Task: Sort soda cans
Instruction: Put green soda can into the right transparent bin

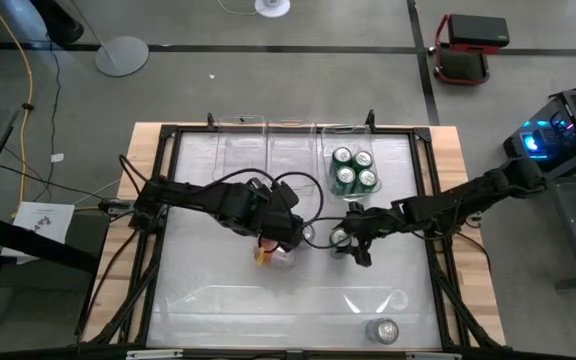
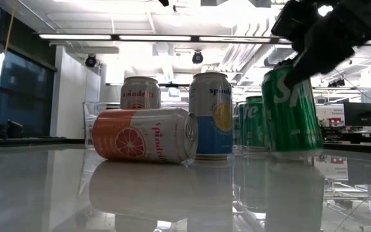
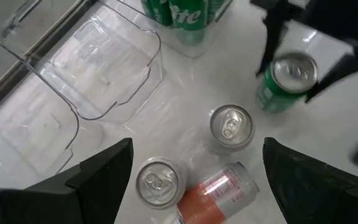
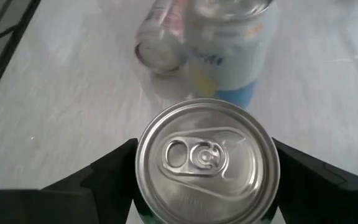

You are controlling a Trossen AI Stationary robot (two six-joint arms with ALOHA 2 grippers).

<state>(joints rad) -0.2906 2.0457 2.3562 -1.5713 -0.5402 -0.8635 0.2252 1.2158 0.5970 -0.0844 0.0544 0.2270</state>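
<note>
My right gripper is shut on a green soda can near the table's middle. Just to its left stand a white-and-blue can and another upright can, and an orange can lies on its side. My left gripper hovers open above these three, touching none. Several more green cans stand in the rightmost clear bin. A grey can stands alone near the table's near edge. My right gripper pinches the green can between its two fingers, one on each side of the upper wall just below the rim. The fingers come down from above, slanting in from the table's right. The can is slightly tilted; whether its base has left the table I cannot tell.
Two more clear bins lie beside the one with the green cans, along the table's far edge, with nothing showing in them. A black frame rims the tabletop. Cables trail from the left arm. Open table surface lies toward the near edge.
</note>
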